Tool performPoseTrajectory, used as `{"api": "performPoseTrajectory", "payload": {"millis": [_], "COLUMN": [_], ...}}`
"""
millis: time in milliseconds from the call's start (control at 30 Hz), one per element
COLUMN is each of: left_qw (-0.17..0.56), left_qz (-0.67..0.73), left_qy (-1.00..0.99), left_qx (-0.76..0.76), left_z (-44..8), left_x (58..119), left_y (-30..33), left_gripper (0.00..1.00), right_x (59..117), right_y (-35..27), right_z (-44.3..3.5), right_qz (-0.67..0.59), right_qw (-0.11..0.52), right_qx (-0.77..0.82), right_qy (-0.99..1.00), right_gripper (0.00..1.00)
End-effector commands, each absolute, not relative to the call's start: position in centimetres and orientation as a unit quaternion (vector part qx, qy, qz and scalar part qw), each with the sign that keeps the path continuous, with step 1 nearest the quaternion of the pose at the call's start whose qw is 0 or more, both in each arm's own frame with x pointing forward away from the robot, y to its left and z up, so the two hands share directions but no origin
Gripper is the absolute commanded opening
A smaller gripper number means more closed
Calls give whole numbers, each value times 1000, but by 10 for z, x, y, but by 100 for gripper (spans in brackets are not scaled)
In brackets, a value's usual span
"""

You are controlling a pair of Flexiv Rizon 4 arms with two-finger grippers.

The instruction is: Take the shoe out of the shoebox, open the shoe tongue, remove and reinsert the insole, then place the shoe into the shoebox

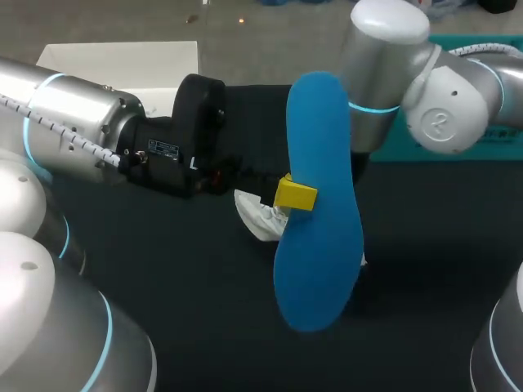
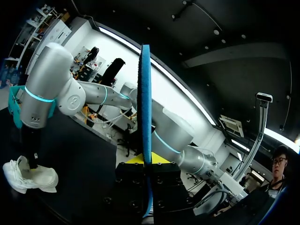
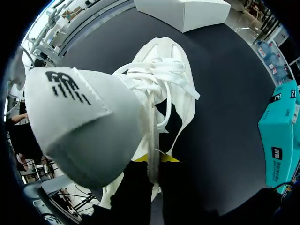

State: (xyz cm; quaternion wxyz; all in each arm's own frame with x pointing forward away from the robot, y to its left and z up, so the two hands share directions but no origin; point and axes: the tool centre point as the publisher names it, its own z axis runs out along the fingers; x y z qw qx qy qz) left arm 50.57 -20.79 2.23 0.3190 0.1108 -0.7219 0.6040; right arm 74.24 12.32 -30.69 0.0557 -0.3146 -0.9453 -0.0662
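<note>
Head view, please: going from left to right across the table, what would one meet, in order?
Left arm → white shoe → blue insole → right arm.

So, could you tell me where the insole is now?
In the head view the blue insole is held upright over the table by the left end effector, beside the white shoe.

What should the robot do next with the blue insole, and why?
Probably lower the insole toward the shoe opening. The left gripper holds it up in the air, out of the shoe, and the right gripper holds the edge of the shoe's upper near the laces, so the way in looks open.
</note>
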Motion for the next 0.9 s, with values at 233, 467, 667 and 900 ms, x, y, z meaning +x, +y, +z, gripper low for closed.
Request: {"api": "performPoseTrajectory", "payload": {"millis": [233,467,667,900], "left_qw": [317,317,317,317], "left_qz": [604,604,604,604], "left_qy": [-722,-722,-722,-722], "left_qx": [113,113,113,113], "left_z": [23,23,23,23], "left_x": [502,502,502,502], "left_y": [-210,-210,-210,-210], "left_gripper": [0,0,0,0], "right_x": [751,753,744,739], "right_y": [119,130,130,122], "right_z": [-316,-323,-324,-336], "right_qz": [-181,-214,-206,-187], "right_qw": [179,189,175,177], "right_qx": [-580,-645,-654,-668], "right_qy": [-774,-708,-706,-698], "right_gripper": [0,0,0,0]}}
